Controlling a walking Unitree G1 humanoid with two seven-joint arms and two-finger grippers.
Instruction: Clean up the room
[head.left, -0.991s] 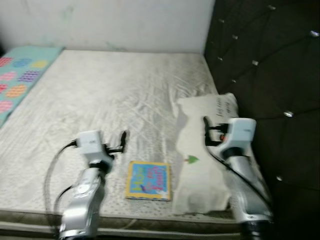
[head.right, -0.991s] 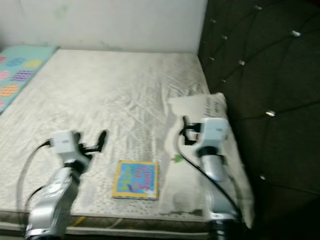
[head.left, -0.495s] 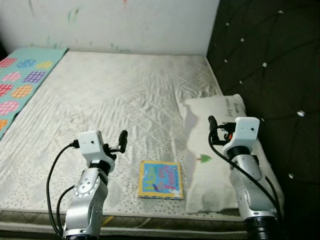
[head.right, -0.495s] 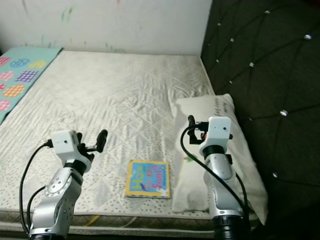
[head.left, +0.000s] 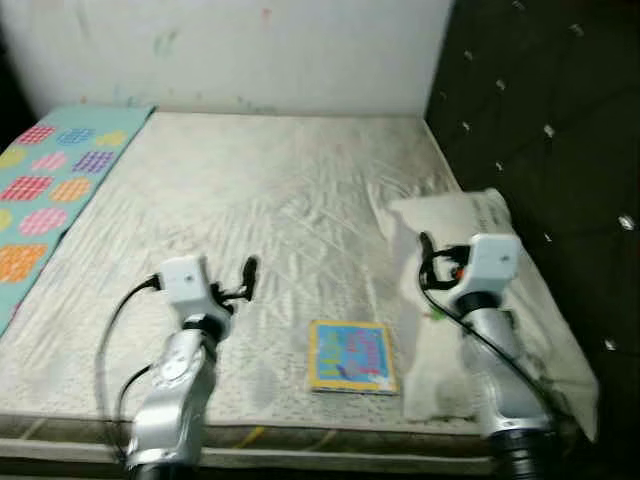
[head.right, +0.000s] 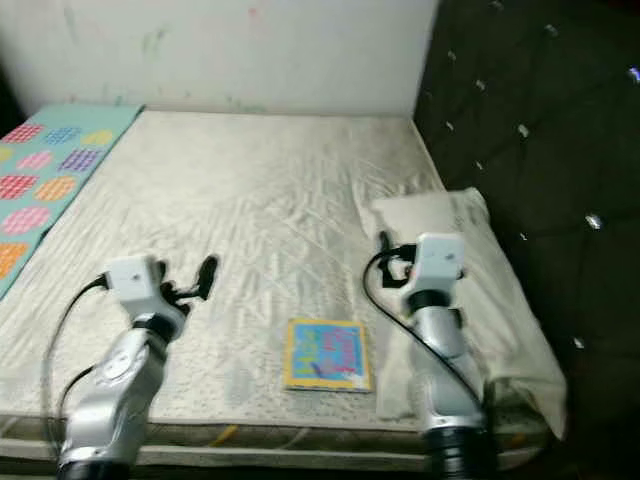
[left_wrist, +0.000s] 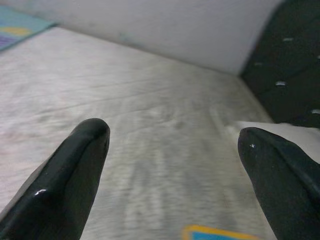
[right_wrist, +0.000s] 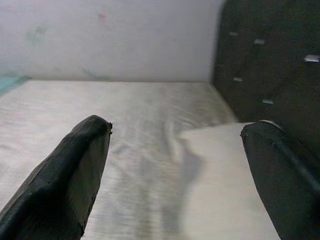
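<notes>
Left eye view: both grippers — left (head.left: 247, 268), right (head.left: 428, 250) — hover with fingers spread; we'd reach for the colourful square picture book (head.left: 351, 356) at six o'clock on the quilted cream bed (head.left: 250, 190), approaching flat.

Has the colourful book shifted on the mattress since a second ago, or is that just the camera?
No. The book still lies near the mattress's front edge, just left of the pillow; the whole scene shifted together, so the camera moved.
</notes>
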